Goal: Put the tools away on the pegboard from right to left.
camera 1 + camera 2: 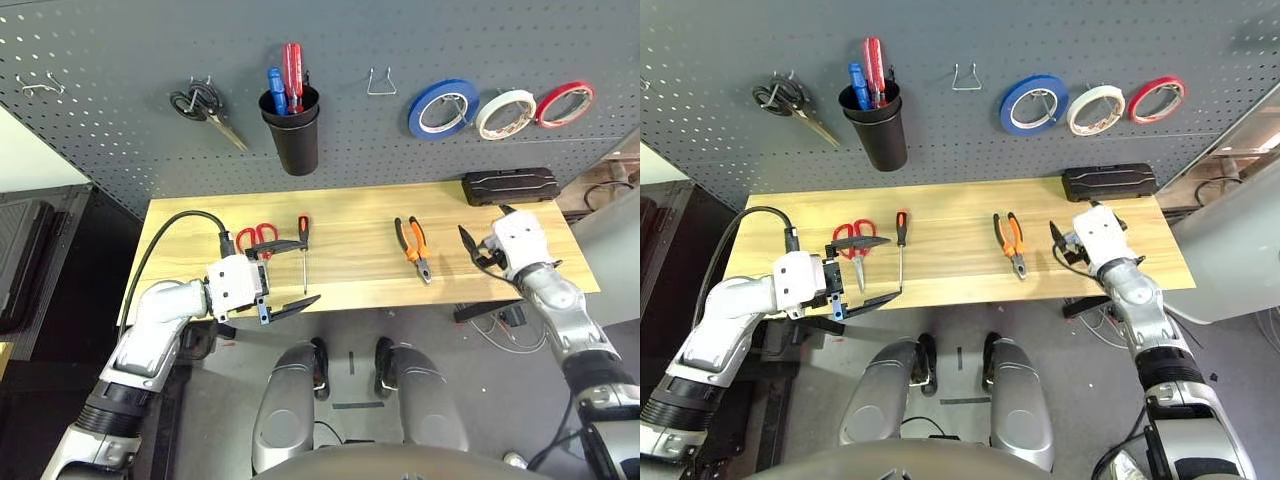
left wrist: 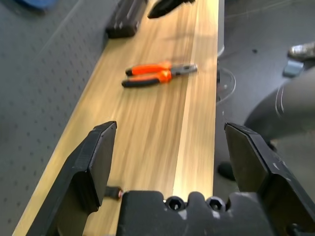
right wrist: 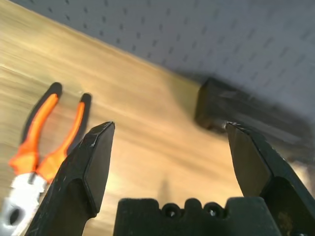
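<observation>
White tape roll [image 1: 505, 113] hanging on the pegboard [image 1: 120, 100], you are now facing the pliers [image 1: 413, 247]; right gripper [image 1: 483, 245] spread, empty, needing to straddle their handles.

Black-handled scissors [image 1: 205, 108] hang beside a black cup [image 1: 294, 130] holding screwdrivers [image 1: 285, 78]; blue tape [image 1: 442, 108] and red tape [image 1: 565, 103] hang farther right. A black case [image 1: 509, 186] lies on the desk [image 1: 350, 260].
</observation>
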